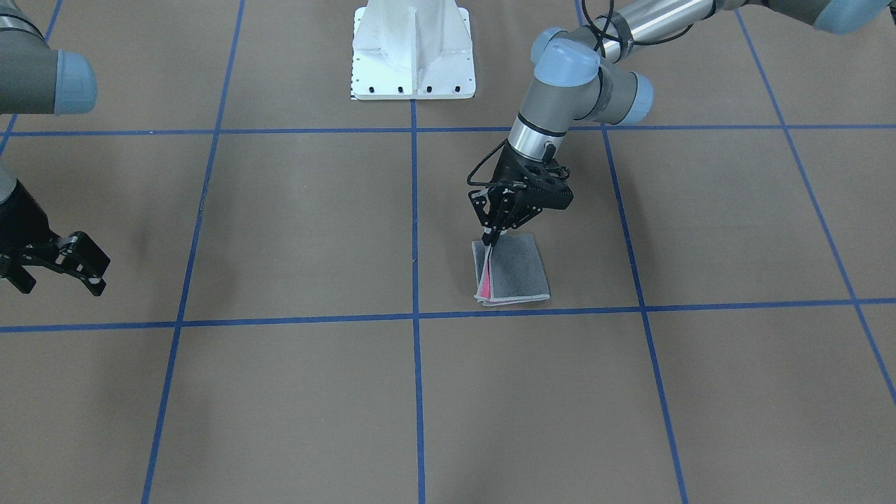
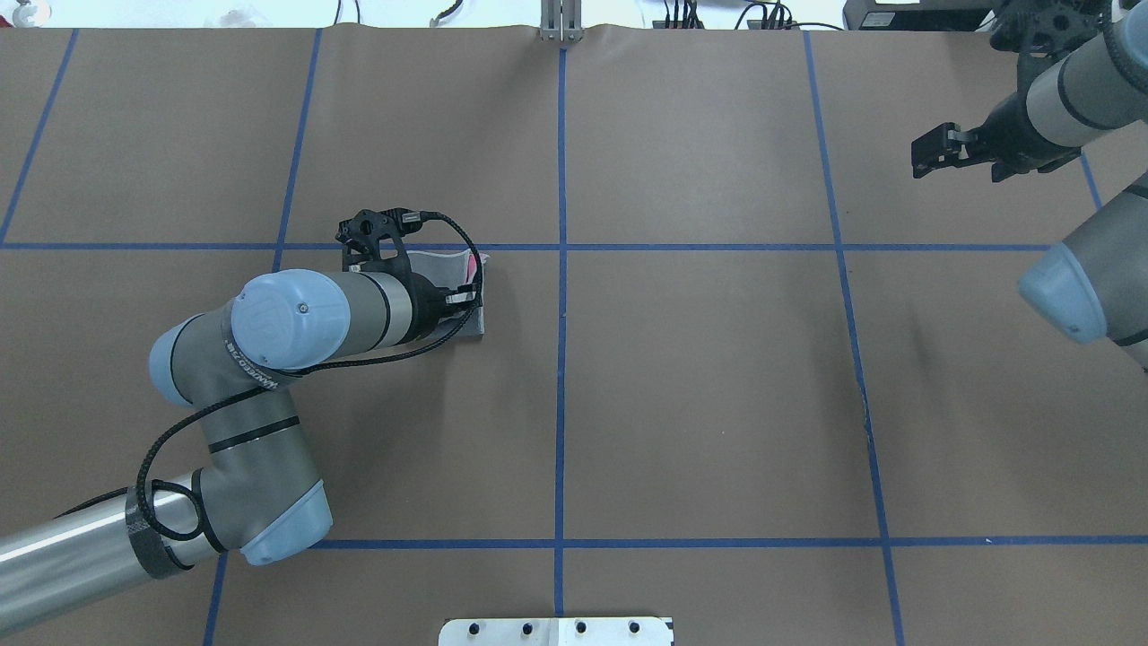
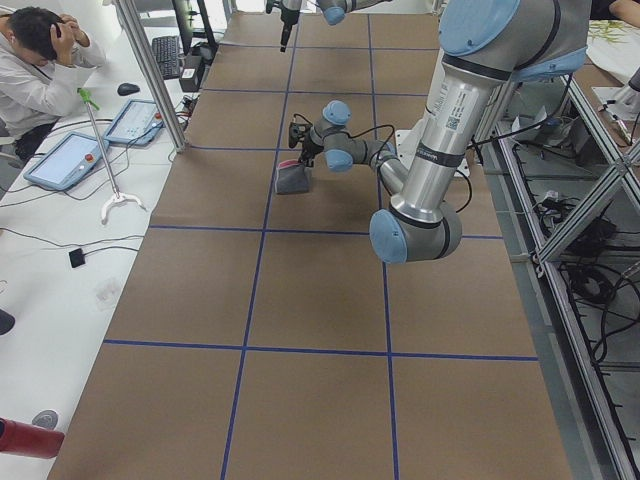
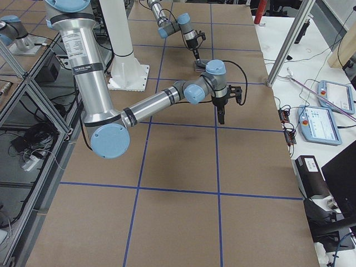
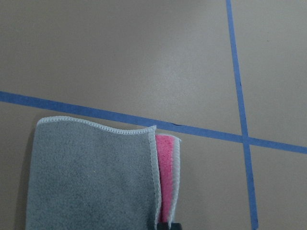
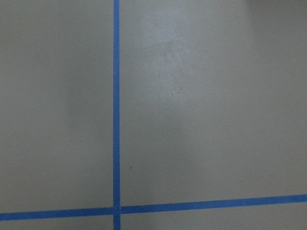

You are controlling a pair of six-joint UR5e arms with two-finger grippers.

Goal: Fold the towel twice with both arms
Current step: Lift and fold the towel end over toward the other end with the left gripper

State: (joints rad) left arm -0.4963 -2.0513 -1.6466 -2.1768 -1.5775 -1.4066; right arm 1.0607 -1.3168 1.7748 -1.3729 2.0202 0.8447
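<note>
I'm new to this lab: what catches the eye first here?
A folded towel, grey with pink peeking from its edge, lies on the brown table by a blue tape line. The left end effector pinches its corner; the right end effector hangs open, far to the side.

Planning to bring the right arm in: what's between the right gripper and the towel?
Nothing but bare table and blue tape lines between right gripper and towel, clearest in the front-facing view.

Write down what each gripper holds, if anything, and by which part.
The left gripper pinches the towel at a corner; the right gripper holds nothing.
</note>
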